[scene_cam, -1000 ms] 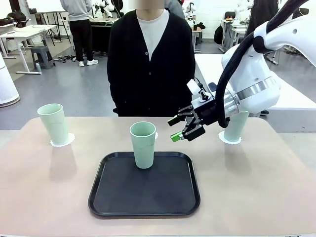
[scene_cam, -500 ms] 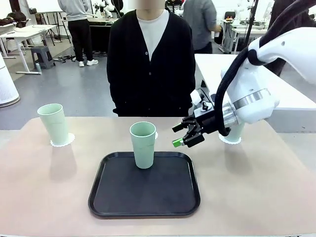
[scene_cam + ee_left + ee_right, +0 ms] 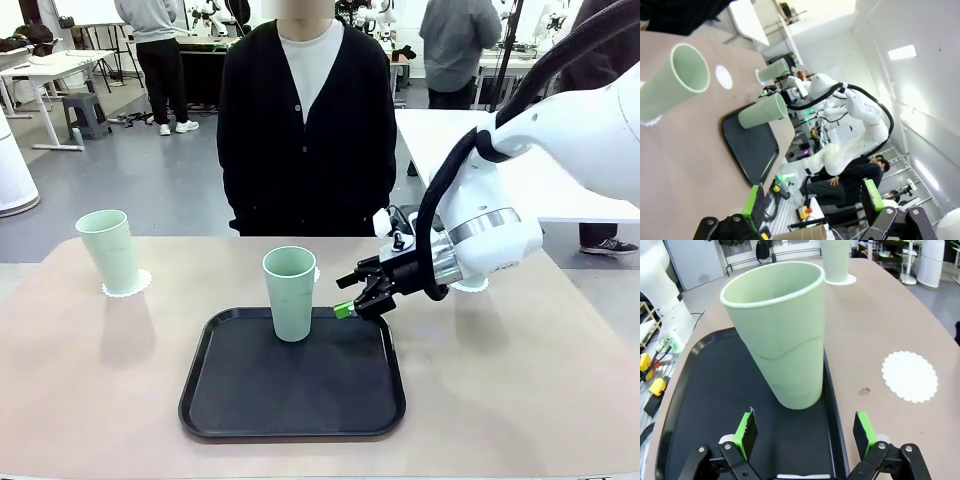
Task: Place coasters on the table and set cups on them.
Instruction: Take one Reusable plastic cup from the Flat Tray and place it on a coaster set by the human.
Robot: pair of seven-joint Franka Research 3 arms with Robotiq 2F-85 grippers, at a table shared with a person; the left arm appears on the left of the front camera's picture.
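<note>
Now right gripper (image 3: 347,296) wide open, empty, level with tray (image 3: 230,400) cup (image 3: 290,292), lined up for side grasp. Bare coaster (image 3: 910,376) waits behind. Left gripper (image 3: 812,205) open, idle.

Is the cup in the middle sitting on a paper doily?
No, the middle cup stands on the black tray, and an empty doily lies on the table beside the tray.

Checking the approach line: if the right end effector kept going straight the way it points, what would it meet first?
Most likely the cup standing on the black tray; the right end effector is open and the cup stands between its fingers' line.
</note>
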